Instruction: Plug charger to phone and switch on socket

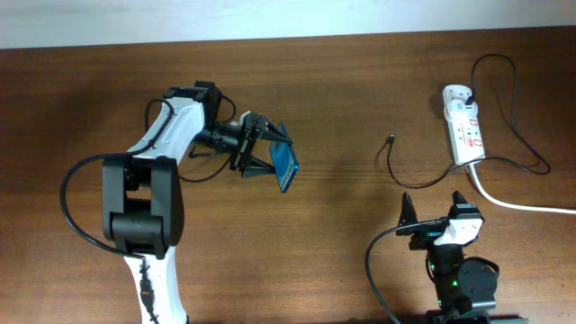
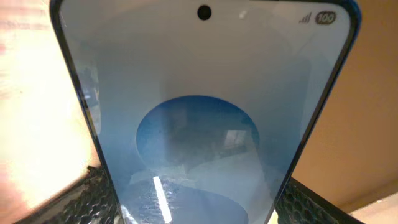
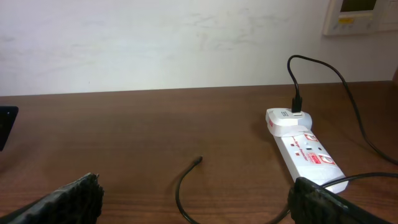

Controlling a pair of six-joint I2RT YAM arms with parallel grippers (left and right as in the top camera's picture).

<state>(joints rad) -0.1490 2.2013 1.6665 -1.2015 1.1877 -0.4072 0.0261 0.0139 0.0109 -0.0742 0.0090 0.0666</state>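
1. Clamping the phone (image 1: 287, 167) by its long edges, the left end effector (image 1: 274, 155) closed against both sides, screen tilted up and seemingly raised off the bench (image 1: 342, 81), left of centre.
2. Filling the left wrist view with blue screen, hiding the charging port, so cannot tell which way the port faces.
3. Holding nothing in the right end effector (image 1: 433, 209), spread wide near the front right of the bench, well apart from the phone.
4. Leaving the charger (image 1: 388, 160) loose between the two, connector tip (image 1: 391, 139) flat on the wood, far end plugged in at the top of the socket (image 1: 463, 126).
5. Risking a twist or slip of the phone under plugging force, given a hold on smooth edges only.
6. Risking a skewed pinch on so thin a tip, enough to miss the port or skid the plug away.
7. Risking a taut cable tugging the socket, or a snag on the thick white cord (image 1: 513, 202) while reaching for the connector tip.
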